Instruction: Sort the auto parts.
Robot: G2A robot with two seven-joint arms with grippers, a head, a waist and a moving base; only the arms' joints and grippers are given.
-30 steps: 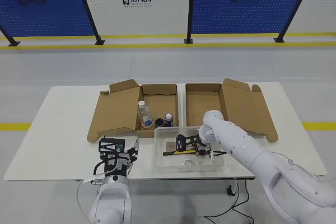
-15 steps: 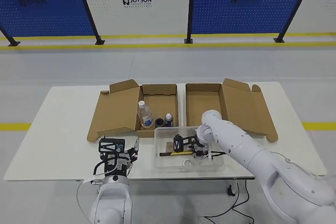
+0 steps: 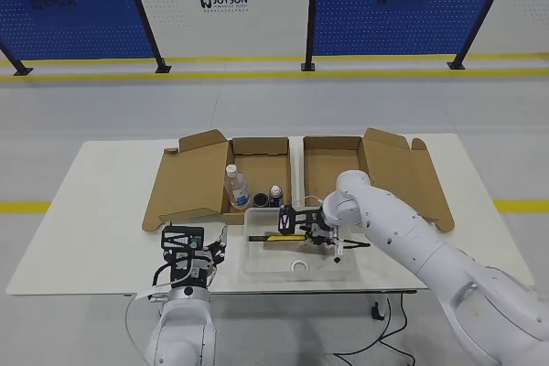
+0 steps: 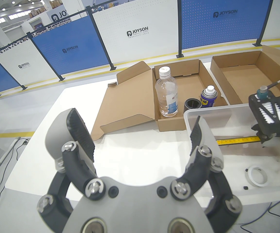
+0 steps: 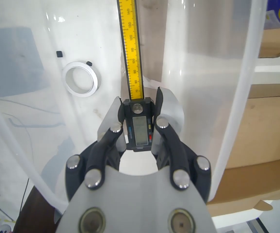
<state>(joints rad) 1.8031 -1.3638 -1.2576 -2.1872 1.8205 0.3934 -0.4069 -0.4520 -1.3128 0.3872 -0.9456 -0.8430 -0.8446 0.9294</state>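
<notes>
A digital caliper (image 5: 130, 37) with a yellow scale and black display head hangs level over the clear plastic bin (image 3: 256, 267). My right gripper (image 5: 138, 98) is shut on its display head. From above, the caliper (image 3: 276, 238) points left from the right gripper (image 3: 297, 227). A white ring (image 5: 79, 79) and small black bits lie on the bin floor. My left gripper (image 4: 140, 134) is open and holds nothing, above the table's front edge left of the bin; the top view shows the left gripper (image 3: 194, 247) there.
The left cardboard box (image 3: 261, 146) holds a clear bottle (image 3: 237, 188), a black cylinder (image 3: 260, 199) and a blue spray can (image 3: 275, 195). The right cardboard box (image 3: 329, 174) has a bare floor. Both stand just behind the bin, flaps spread outward.
My right gripper has risen and shifted left toward the boxes with the caliper in it. The bin sits slightly further left. The left arm has not moved.
</notes>
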